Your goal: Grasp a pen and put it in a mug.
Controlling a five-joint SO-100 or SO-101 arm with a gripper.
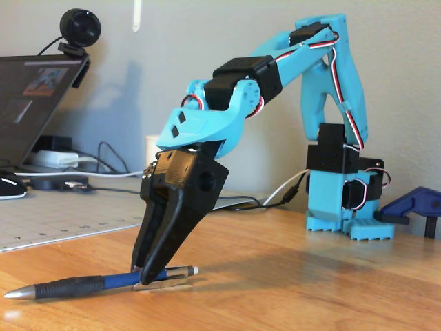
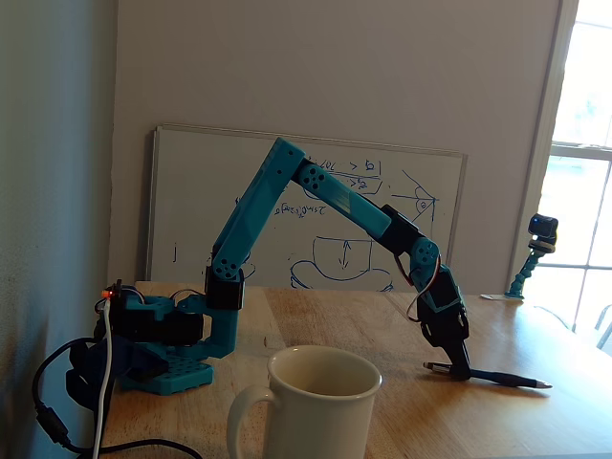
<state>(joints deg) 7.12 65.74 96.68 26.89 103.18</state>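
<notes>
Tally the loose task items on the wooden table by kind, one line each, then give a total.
Pens: 1, blue and black pen, lying flat under the gripper
Mugs: 1, white mug, upright and empty as far as visible
Total: 2

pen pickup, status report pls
Hand down at the table, fingers closed around pen. Pen flat on the wood, not lifted. Mug upright, empty as far as visible, apart from pen. Nothing between them.
</notes>
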